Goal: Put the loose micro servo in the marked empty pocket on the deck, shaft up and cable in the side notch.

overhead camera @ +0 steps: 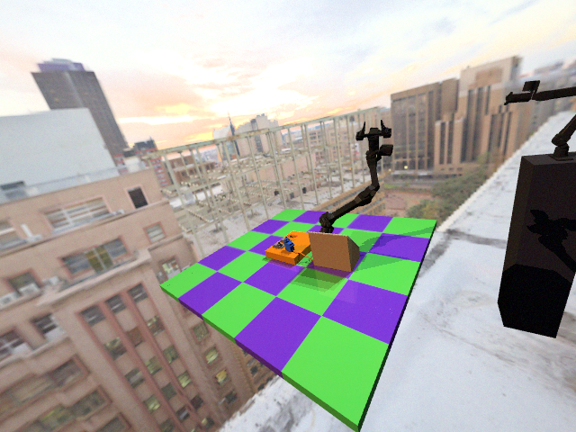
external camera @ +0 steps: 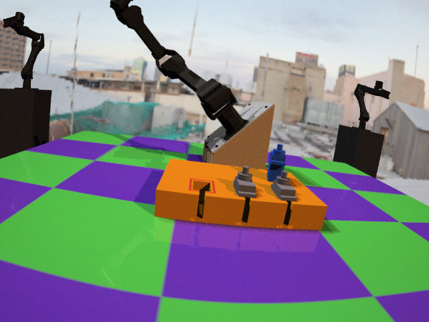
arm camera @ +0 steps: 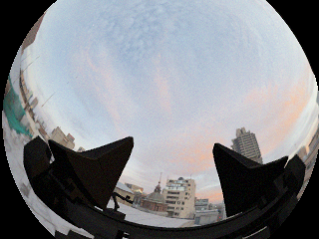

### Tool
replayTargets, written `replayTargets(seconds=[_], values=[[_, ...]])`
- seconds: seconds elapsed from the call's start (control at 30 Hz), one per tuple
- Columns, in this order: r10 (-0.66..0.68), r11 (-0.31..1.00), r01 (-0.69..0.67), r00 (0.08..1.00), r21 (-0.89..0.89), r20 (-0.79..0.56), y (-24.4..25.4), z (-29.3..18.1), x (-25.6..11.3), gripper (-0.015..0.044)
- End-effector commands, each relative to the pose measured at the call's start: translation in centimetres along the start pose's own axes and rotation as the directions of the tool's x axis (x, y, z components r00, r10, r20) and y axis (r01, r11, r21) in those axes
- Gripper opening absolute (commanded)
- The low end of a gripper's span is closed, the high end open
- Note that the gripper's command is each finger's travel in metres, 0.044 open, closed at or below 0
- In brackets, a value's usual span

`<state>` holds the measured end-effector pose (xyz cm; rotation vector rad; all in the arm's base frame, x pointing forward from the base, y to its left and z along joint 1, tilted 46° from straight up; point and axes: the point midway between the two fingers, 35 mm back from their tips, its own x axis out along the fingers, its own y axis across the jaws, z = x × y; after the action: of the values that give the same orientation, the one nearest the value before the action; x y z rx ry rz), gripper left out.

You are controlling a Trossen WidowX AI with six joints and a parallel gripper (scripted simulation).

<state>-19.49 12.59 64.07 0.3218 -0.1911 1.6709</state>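
Observation:
The loose blue servo point(overhead camera: 289, 245) point(external camera: 276, 165) stands on top of the orange deck point(overhead camera: 278, 256) point(external camera: 223, 209), behind the two seated grey servos, its shaft end up. No cable can be made out in the top view. The red-outlined pocket point(external camera: 190, 184) is empty, at the deck's left in the exterior view, with a dark side notch point(external camera: 200, 204) in front. My gripper point(overhead camera: 373, 124) point(arm camera: 174, 145) is open and empty, high above and away from the deck, fingers pointing up. It is out of frame in the exterior view.
Grey servos point(external camera: 244, 183) point(external camera: 284, 187) stand up from the deck. A wooden wedge point(overhead camera: 331, 252) point(external camera: 254, 145) at the arm's base stands close beside the deck. The checkered table point(overhead camera: 358, 297) point(external camera: 263, 270) has open edges. Other dark arms on pedestals point(overhead camera: 535, 241) point(external camera: 359, 149) stand farther off.

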Motion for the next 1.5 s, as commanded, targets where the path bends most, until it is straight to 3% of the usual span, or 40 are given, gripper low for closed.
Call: replayTargets(seconds=[0.0, 0.87, 1.47], values=[[0.000, 1.000, 0.000, 1.000, -0.002, 0.001, 0.0, 0.0, 0.0, 0.0426], [-0.085, 0.996, 0.082, 0.980, 0.023, 0.180, -9.4, 4.1, -0.7, 0.0440], [-0.231, 0.973, 0.225, 0.933, 0.053, 0.275, -18.8, 5.3, -1.5, 0.0440]])
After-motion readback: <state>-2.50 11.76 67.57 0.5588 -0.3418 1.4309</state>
